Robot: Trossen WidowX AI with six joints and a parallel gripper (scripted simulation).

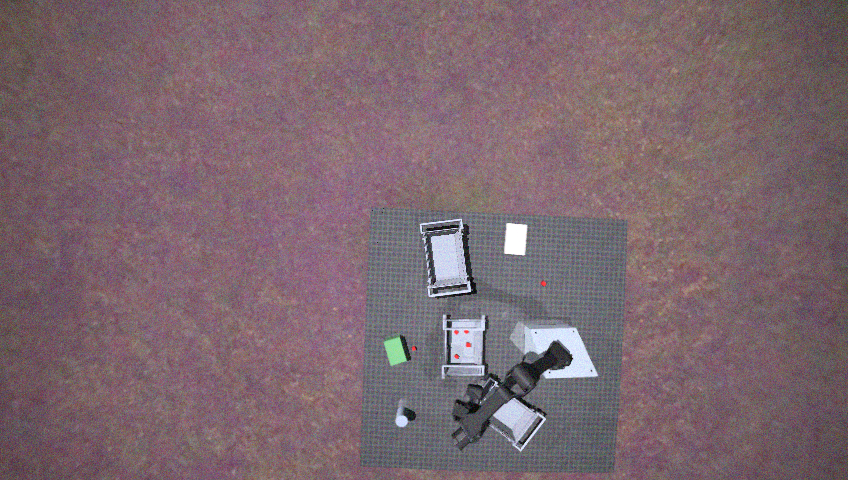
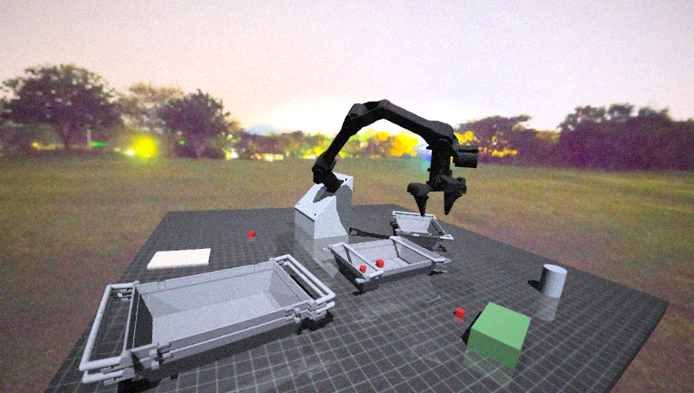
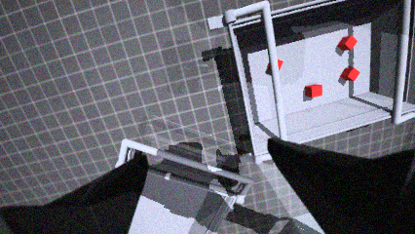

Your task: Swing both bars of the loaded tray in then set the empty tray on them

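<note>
The loaded tray (image 1: 445, 350) (image 2: 398, 273) (image 3: 331, 119) holds several small red blocks (image 1: 468, 343) (image 2: 379, 263) (image 3: 313, 91). Its two wire bars lie in across its top; one bar (image 2: 355, 254) (image 3: 275, 73) is near one end and the other bar (image 2: 413, 249) (image 3: 402, 58) near the far end. The empty tray (image 1: 532, 434) (image 2: 423, 235) (image 3: 170, 155) lies on the table at an angle beside it. My gripper (image 1: 459, 424) (image 2: 434, 201) (image 3: 208, 152) is open and empty, hanging above the end of the empty tray that is nearest the loaded one.
A larger grey tray (image 1: 446, 255) (image 2: 233, 321) stands at the far side. A white flat plate (image 1: 515, 239) (image 2: 178, 258), a green cube (image 1: 395, 350) (image 2: 498, 331), a grey cylinder (image 1: 403, 414) (image 2: 552, 281) and two loose red blocks (image 1: 543, 283) (image 2: 459, 313) lie around. The arm's base (image 2: 323, 209) stands beside the loaded tray.
</note>
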